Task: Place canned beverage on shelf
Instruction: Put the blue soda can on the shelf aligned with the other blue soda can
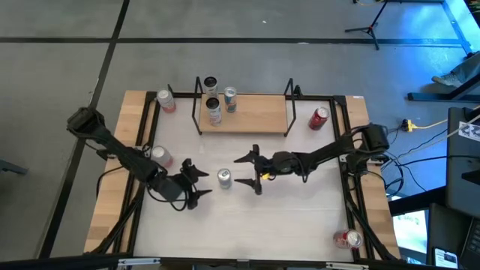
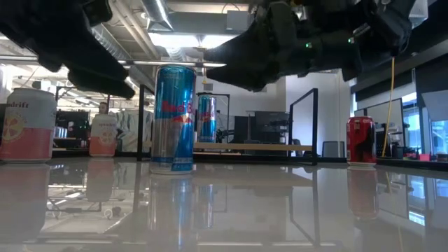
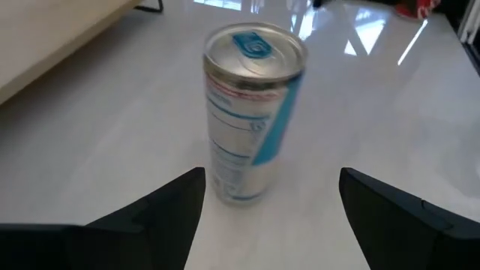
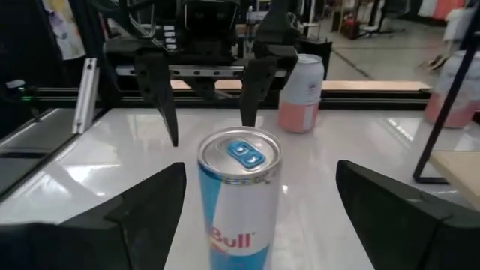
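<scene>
The slim blue-and-silver can [image 1: 223,177] stands upright on the white bench [image 1: 300,225], near the middle and well short of the shelf [image 1: 255,114] at the far edge. It sits right between the two arms. The left pincer [image 1: 196,184] is just to its left, fingers spread wide and empty, and the right pincer [image 1: 251,171] is just to its right, likewise spread and holding nothing. Neither one touches the can.

From where I stand it looks like a tall, narrow aluminium can: stiff enough around the wall if sealed and full, but thin-skinned, so a hard squeeze could dent it. The painted surface is smooth and glossy, and I'd guess it could slide in the fingers if pinched too lightly. Being tall on a small base, it would tip easily from a sideways nudge. The sensible hold seems to be across the body around mid-height, fingers on opposite sides, below the rim [image 4: 239,151] and clear of the pull tab.

The shelf already carries cans [image 1: 212,109] toward its left end, leaving bare board to the right. A red can [image 1: 319,118] stands on the bench just right of the shelf, and pale pink cans [image 1: 160,157] sit on the left side.
</scene>
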